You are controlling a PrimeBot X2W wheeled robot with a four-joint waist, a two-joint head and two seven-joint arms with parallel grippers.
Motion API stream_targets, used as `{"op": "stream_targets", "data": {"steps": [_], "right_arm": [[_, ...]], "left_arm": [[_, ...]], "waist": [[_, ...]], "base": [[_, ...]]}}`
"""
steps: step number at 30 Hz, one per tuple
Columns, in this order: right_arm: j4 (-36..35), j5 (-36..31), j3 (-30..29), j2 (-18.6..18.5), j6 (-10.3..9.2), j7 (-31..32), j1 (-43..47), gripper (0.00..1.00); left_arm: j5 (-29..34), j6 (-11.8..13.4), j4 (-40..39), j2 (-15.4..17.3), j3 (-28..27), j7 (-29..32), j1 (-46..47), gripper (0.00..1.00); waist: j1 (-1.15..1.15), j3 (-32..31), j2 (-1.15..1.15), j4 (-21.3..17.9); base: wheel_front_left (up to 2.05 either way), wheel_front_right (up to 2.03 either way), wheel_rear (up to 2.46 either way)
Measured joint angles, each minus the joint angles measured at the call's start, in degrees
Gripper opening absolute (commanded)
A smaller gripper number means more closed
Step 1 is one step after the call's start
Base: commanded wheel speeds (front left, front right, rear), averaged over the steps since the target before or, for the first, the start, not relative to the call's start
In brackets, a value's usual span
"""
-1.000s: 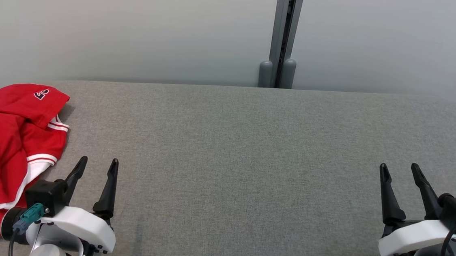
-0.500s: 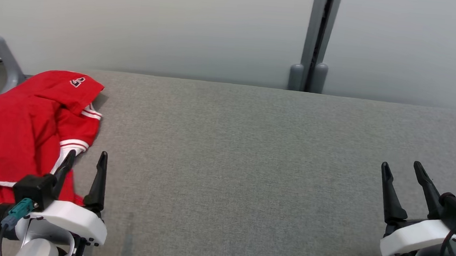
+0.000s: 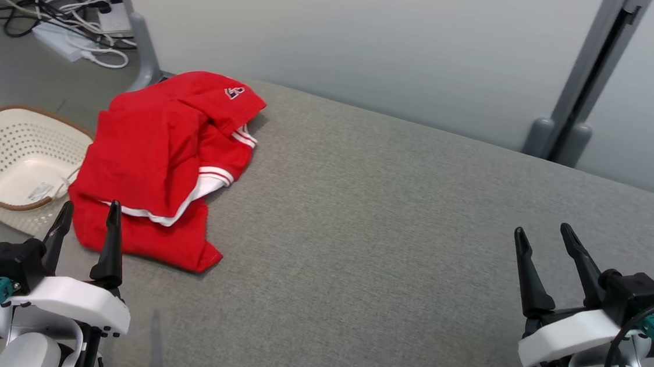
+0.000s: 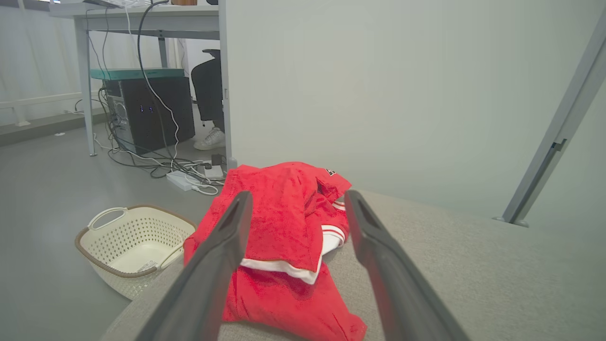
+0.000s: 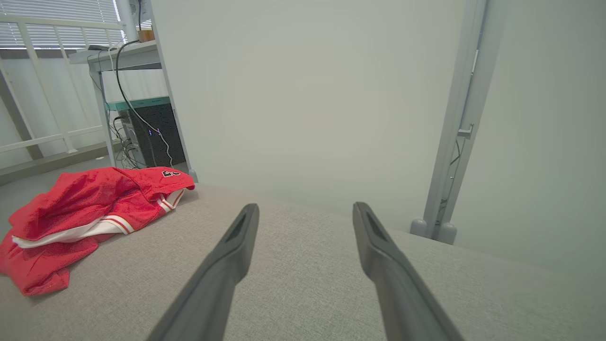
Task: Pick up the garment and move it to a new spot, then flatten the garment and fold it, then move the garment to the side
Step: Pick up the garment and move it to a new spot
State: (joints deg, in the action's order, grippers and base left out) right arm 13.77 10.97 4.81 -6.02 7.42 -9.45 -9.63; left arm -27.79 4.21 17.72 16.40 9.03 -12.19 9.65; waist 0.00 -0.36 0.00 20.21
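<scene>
The garment (image 3: 156, 164) is a crumpled red jersey with white trim, lying bunched at the left end of the grey padded table (image 3: 394, 224). In the left wrist view the garment (image 4: 284, 237) sits just beyond the fingertips, partly hanging toward the table's end. My left gripper (image 3: 90, 213) hovers open at the garment's near edge, apart from it, nothing between its fingers. My right gripper (image 3: 542, 232) stands open far to the right over bare fabric. From the right wrist the garment (image 5: 90, 213) shows at the left and the right gripper (image 5: 305, 208) is empty.
A cream perforated basket (image 3: 11, 153) sits on the floor off the table's left end. Cables and a power strip (image 3: 64, 40) lie on the floor behind it. A pale partition wall with a grey post (image 3: 580, 87) runs behind the table. A person's foot (image 4: 210, 139) rests under a desk.
The head camera has swung left, so the garment now sits further right in view and the basket and cables appear. Both grippers stay open; the left fingertips now point at the garment's near edge.
</scene>
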Motion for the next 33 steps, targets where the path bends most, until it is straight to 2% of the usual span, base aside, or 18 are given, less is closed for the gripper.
{"op": "stream_targets", "data": {"steps": [7, 12, 25, 33], "right_arm": [[-0.2, 0.1, 1.0, 0.5, 0.01, 0.5, -0.4, 1.00], [-0.2, 0.1, 1.0, 0.6, 0.00, 0.5, -0.5, 1.00], [0.2, 0.0, 1.1, 0.2, 0.00, 0.5, -1.5, 1.00], [-0.9, -0.4, 1.8, -0.4, 0.00, 1.4, -2.9, 1.00]], "left_arm": [[-0.1, 0.7, -0.7, 0.1, 0.0, 0.0, -0.1, 1.00], [-0.5, 0.7, -0.9, 0.2, 0.1, 0.0, -0.1, 1.00], [-0.4, 1.2, -1.2, 0.2, 0.7, -0.2, 0.7, 1.00], [-0.4, 1.9, -2.4, 0.0, -0.1, -1.1, 4.8, 1.00]], "waist": [[0.00, 0.1, 0.00, 5.5], [0.00, 0.3, 0.00, 7.5], [0.00, 1.7, 0.00, 7.9], [0.00, 3.7, 0.00, 7.2]], "base": [[0.00, 0.00, 0.00], [0.00, 0.00, 0.00], [0.00, 0.00, 0.00], [0.00, 0.00, 0.00]]}}
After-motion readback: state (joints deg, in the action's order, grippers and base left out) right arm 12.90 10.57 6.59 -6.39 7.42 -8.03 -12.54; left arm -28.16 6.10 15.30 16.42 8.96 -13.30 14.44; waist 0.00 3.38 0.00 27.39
